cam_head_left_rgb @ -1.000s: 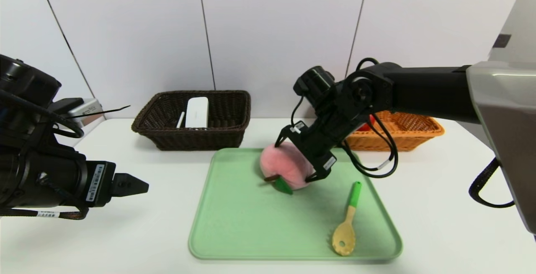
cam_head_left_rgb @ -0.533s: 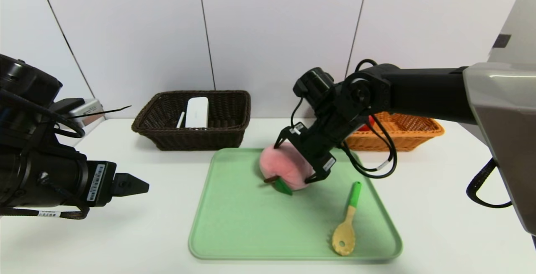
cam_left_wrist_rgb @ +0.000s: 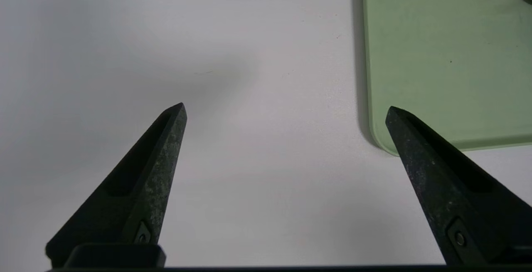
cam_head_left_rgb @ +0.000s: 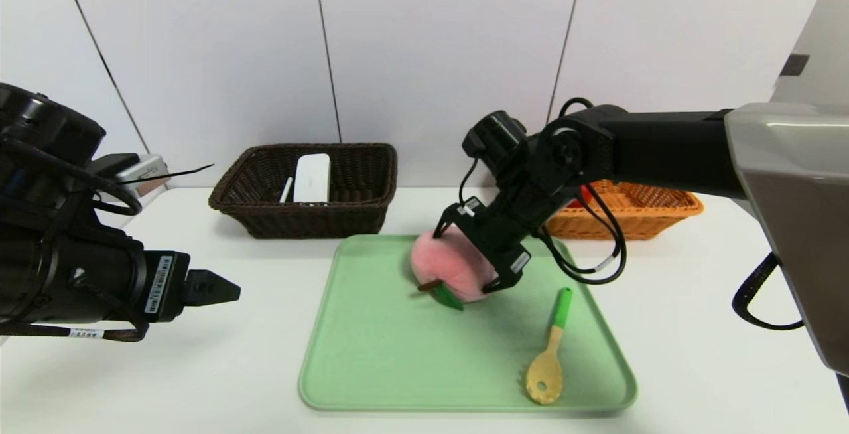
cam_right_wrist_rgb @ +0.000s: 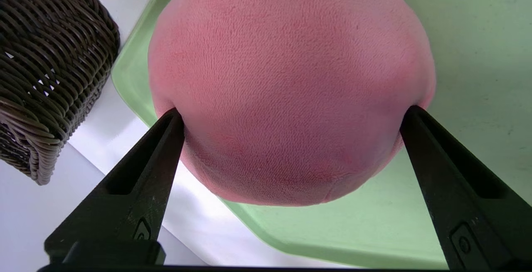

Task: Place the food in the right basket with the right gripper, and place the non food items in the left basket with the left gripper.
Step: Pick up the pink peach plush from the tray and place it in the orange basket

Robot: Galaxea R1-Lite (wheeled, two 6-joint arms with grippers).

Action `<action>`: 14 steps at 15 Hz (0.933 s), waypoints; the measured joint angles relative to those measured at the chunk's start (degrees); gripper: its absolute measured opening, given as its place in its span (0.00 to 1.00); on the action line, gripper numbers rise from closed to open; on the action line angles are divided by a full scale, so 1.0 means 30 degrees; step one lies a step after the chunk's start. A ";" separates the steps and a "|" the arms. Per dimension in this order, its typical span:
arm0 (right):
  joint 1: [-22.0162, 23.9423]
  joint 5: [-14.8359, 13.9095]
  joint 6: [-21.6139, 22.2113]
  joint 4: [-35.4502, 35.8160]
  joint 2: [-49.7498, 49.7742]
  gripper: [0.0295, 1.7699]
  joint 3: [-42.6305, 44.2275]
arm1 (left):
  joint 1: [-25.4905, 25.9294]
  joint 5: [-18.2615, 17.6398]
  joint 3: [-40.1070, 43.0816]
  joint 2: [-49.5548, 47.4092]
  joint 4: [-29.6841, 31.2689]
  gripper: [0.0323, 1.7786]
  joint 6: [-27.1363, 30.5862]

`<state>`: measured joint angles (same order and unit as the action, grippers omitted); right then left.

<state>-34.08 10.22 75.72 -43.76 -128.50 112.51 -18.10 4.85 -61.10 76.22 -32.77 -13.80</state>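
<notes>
R gripper [cam_head_left_rgb: 469, 256]: we see it low over the back of the tray, fingers spread as wide as they go, one on each side of the plush peach; in the wrist view both tips touch the plush sides. We can't tell if it's truly gripped or just straddled.
Plush peach [cam_head_left_rgb: 450, 267]: pink, w/ brown stem and green leaf facing the tray's front; it's at the tray's back-centre, resting on the tray surface.
Tray [cam_head_left_rgb: 371, 354]: pale green, on the white table [cam_head_left_rgb: 696, 328], in front of both baskets.
Spoon [cam_head_left_rgb: 548, 358]: wooden bowl, green handle, lying on the tray's right part, well apart from the peach.
L gripper [cam_left_wrist_rgb: 286, 110]: we find it off the tray's left edge, above bare table, fingers wide apart, nothing between them.
L basket [cam_head_left_rgb: 265, 218]: dark brown wicker, behind the tray's left; holds a white flat box and a thin white stick.
R basket [cam_head_left_rgb: 656, 212]: orange wicker, behind the tray's right, partly hidden by the R arm; sth red inside, can't ID it.
</notes>
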 joint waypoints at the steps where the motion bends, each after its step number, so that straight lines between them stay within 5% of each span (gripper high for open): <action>1: 0.0000 0.0000 -0.0020 -0.0008 -0.0020 0.87 0.0000 | 0.0000 0.0000 0.0000 0.0053 0.0020 0.95 -0.0028; 7: 0.0016 0.0000 -0.0293 0.0000 -0.0102 0.48 0.0000 | 0.0028 -0.0232 0.0016 0.0313 0.0037 0.95 -0.0057; 14: -0.0065 0.0012 -0.0459 -0.0102 0.0305 0.38 -0.0008 | 0.0053 -0.0268 0.0024 0.0402 0.0268 0.95 -0.0049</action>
<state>-34.28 10.25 74.34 -44.07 -127.59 112.48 -17.94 4.05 -61.03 77.42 -31.96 -13.95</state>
